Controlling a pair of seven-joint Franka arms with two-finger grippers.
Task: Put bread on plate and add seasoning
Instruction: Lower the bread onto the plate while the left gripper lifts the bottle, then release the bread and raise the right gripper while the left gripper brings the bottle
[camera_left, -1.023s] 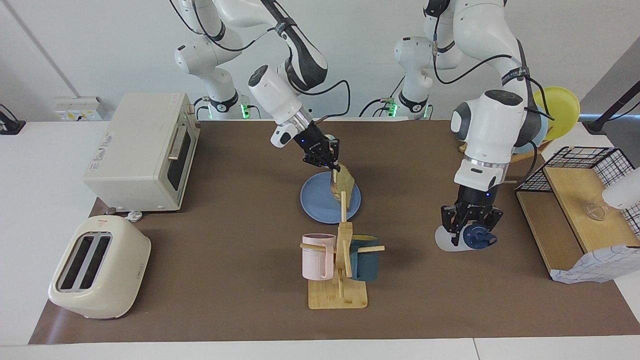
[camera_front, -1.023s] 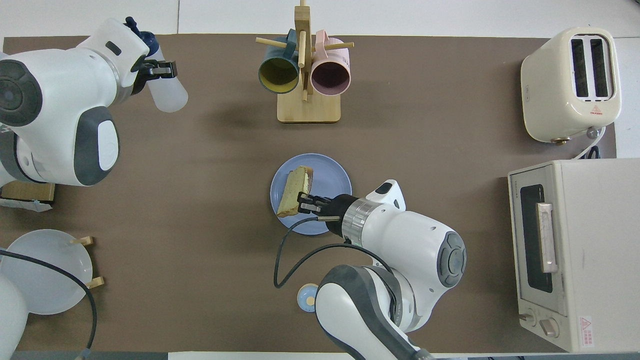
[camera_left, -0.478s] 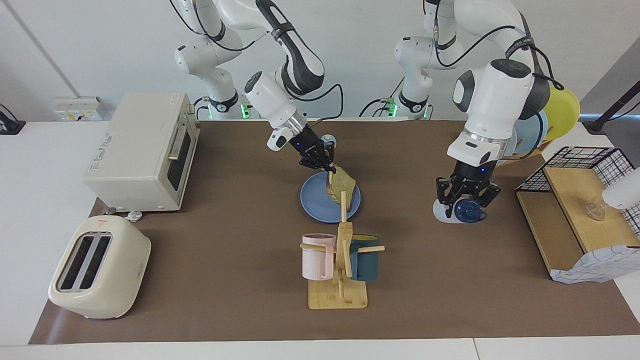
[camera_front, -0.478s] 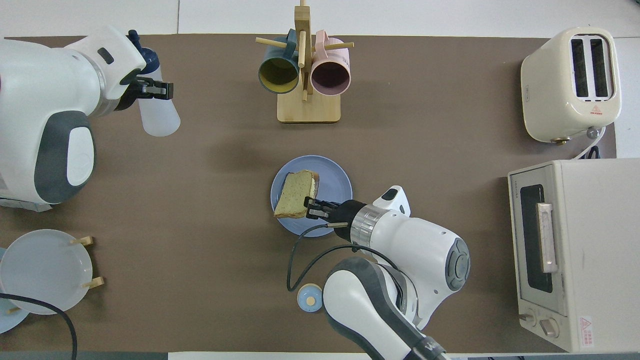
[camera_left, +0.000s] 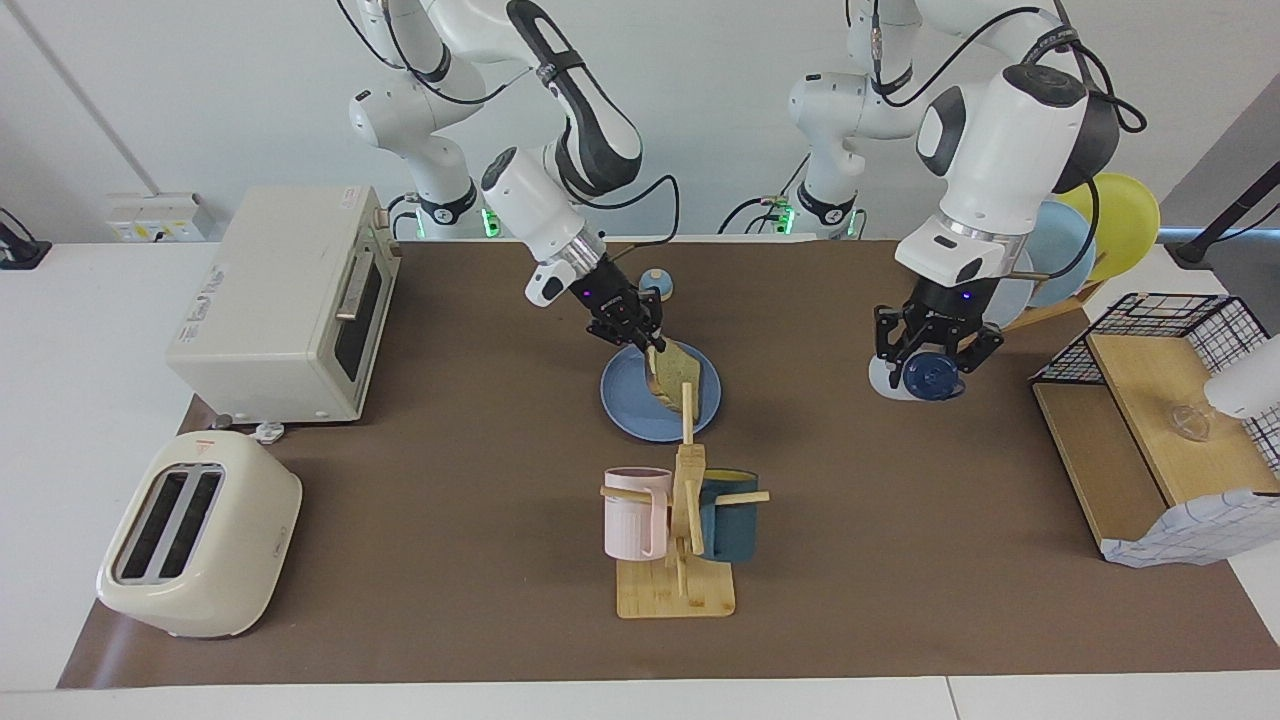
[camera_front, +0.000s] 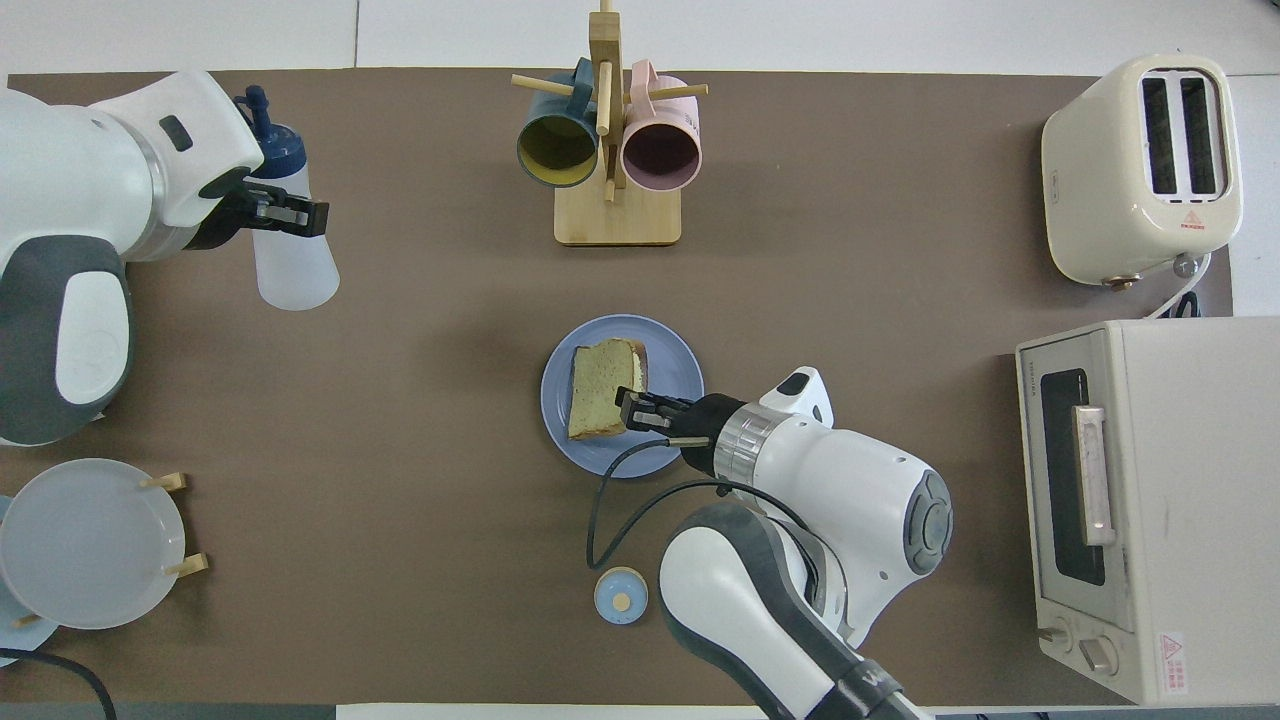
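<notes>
square spongy bread (camera_front: 603, 388) | round smooth plate (camera_front: 668, 350) | translucent plastic seasoning (camera_front: 291, 262)

Translucent plastic seasoning (camera_front: 293, 255), matt plate (camera_front: 672, 358)

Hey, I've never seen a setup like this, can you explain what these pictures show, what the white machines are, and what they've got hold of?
These are two white robot arms at a table covered by a brown mat. One picture looks at them from across the table, the other from high above their own end.

The right gripper is at the edge of the bread, a toast slice tilted up over the blue plate. I can't tell whether it grips the slice. The left gripper is shut on the seasoning, a white bottle with a dark cap, held in the air.

Also there: a toaster, a toaster oven, a wooden mug stand with two mugs, a rack of plates, a small bell.
</notes>
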